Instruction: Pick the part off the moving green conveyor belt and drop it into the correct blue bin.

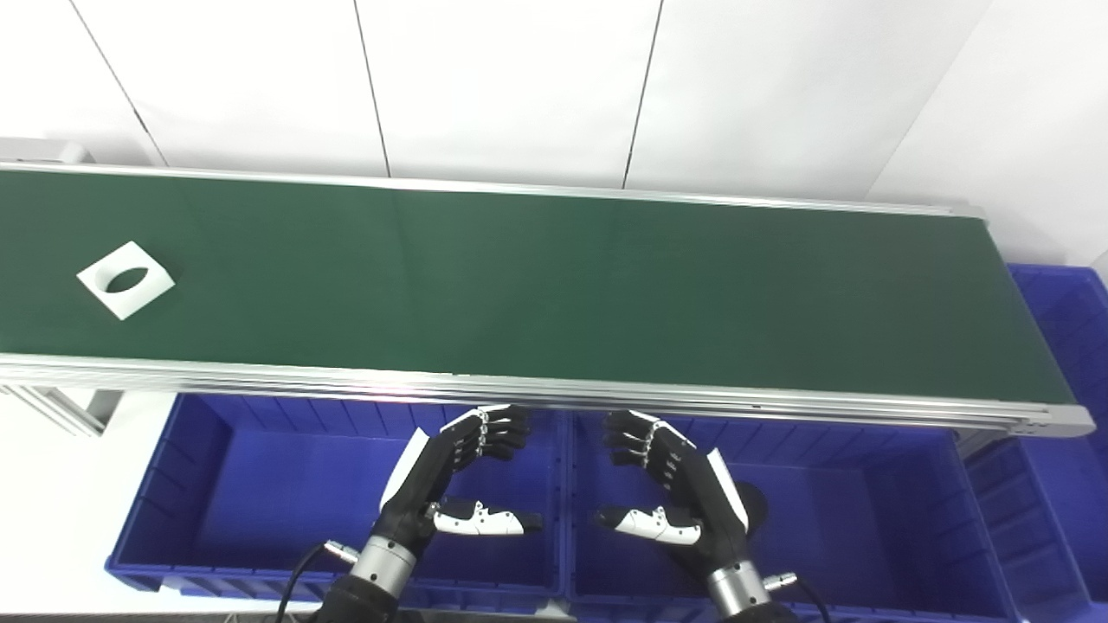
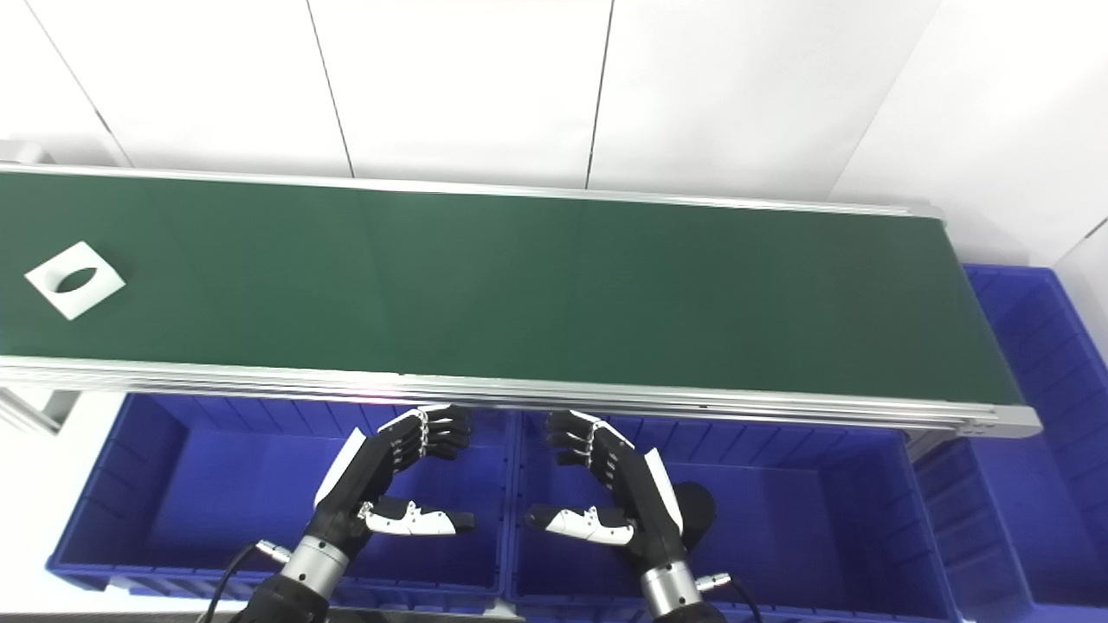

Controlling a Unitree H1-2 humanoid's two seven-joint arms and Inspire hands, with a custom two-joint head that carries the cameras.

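Note:
A flat white square part (image 1: 126, 279) with a round hole lies on the green conveyor belt (image 1: 537, 285) at its far left end. Below the belt's near rail stand two blue bins side by side, the left bin (image 1: 251, 493) and the right bin (image 1: 866, 519). My left hand (image 1: 454, 476) hovers over the left bin's right part, open, fingers curled and thumb out, holding nothing. My right hand (image 1: 671, 484) mirrors it over the right bin's left part, also open and holding nothing. Both hands are far right of the part.
A dark round object (image 2: 692, 506) lies in the right bin, partly hidden behind my right hand. A third blue bin (image 1: 1069, 346) stands past the belt's right end. The aluminium rail (image 1: 537, 389) runs along the belt's near edge. White wall panels rise behind.

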